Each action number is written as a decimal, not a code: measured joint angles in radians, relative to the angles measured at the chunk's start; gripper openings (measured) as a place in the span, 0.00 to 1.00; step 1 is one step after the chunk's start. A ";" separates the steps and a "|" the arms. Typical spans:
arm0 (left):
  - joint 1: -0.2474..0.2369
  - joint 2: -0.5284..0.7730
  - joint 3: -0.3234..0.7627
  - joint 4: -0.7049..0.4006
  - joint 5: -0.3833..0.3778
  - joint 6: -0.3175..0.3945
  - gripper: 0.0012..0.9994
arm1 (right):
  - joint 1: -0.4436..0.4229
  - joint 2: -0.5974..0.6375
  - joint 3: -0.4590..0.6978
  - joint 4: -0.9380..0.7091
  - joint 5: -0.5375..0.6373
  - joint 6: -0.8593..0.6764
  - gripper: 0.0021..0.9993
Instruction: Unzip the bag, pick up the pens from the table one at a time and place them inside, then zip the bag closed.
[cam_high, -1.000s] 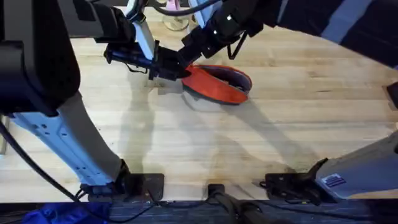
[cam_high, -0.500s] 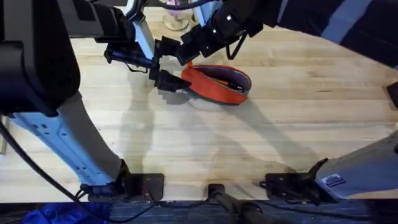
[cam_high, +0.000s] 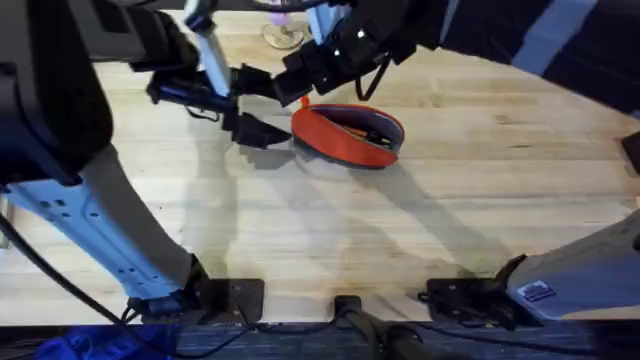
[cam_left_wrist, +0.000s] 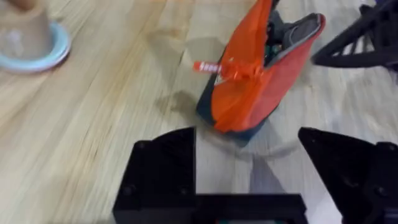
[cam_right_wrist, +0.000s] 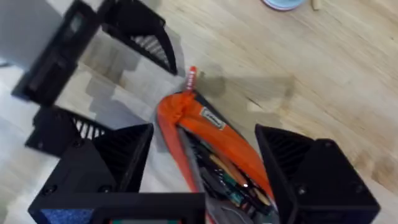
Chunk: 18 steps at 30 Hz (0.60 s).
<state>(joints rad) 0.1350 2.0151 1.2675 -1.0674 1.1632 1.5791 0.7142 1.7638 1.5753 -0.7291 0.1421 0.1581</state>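
**Bag lies open, both grippers released beside its pull end**

I take the bag (cam_high: 348, 134) as my landmark. It lies on the table (cam_high: 420, 230) toward the far side, orange wall up on a dark navy base, with its zipper apart so I can see into it. Inside I make out pens (cam_right_wrist: 231, 179), yellow-orange and green sticks packed lengthwise against the lining. The small orange pull (cam_left_wrist: 214, 67) sticks out from the bag's end that faces my left arm.

My left gripper (cam_high: 252, 108) sits just beside that pull end, fingers spread wide and holding nothing; from its wrist camera there is bare wood between the fingertips and the bag, so I read it as near but not touching. My right gripper (cam_high: 300, 90) hangs above the same end, a little farther back from me than the bag, also released, with the bag's open mouth showing between its two fingers (cam_right_wrist: 308, 171) in its own camera. I cannot tell whether it grazes the fabric.

Beyond the bag, at the far edge of the table, stands a small round cup (cam_left_wrist: 25, 34) on a pale blue base.
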 joint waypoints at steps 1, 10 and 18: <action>0.019 0.000 0.000 -0.010 -0.003 0.000 0.99 | 0.007 0.000 0.000 0.003 0.000 0.000 1.00; 0.154 0.000 0.000 -0.092 -0.012 0.000 0.99 | 0.029 0.004 0.000 0.021 0.000 0.102 1.00; 0.175 0.000 0.000 -0.100 -0.052 0.000 1.00 | 0.029 0.032 0.000 0.038 0.000 0.256 1.00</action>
<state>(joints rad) 0.3099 2.0151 1.2675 -1.1671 1.1116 1.5791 0.7433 1.7958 1.5753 -0.6907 0.1421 0.4140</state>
